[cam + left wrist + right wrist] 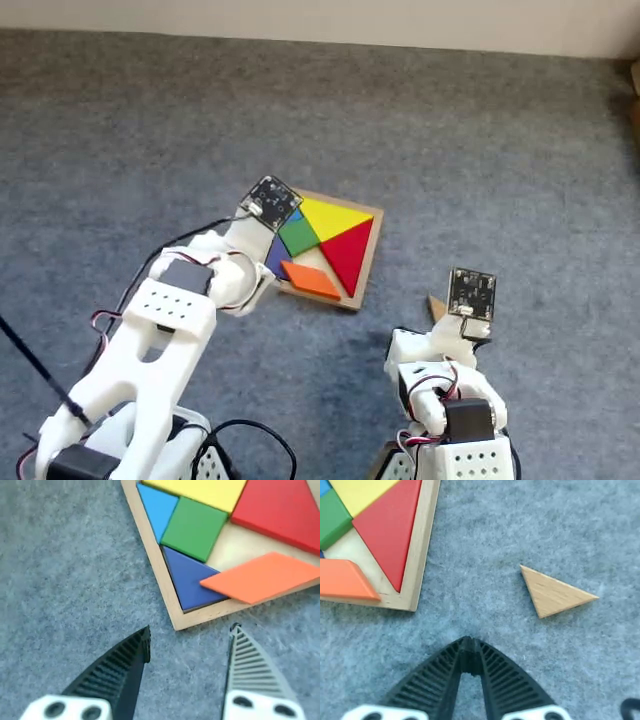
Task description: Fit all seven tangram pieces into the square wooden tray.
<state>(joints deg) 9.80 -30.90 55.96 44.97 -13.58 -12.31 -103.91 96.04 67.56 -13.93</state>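
The square wooden tray (368, 262) lies turned like a diamond on the grey carpet, holding yellow (330, 217), red (348, 254), green (297, 236), light blue (157, 506) and dark blue (192, 580) pieces. An orange parallelogram (311, 279) lies slanted across the dark blue piece and the bare tray floor. A plain wooden triangle (554, 592) rests on the carpet outside the tray, ahead of my right gripper (470, 652), which is shut and empty. My left gripper (190, 636) hovers open just off the tray's corner (179, 622), with nothing between its fingers.
Grey carpet (470, 140) spreads on all sides of the tray. A pale wall edge (320, 20) runs along the far side. Cables (130, 290) trail beside the left arm's base.
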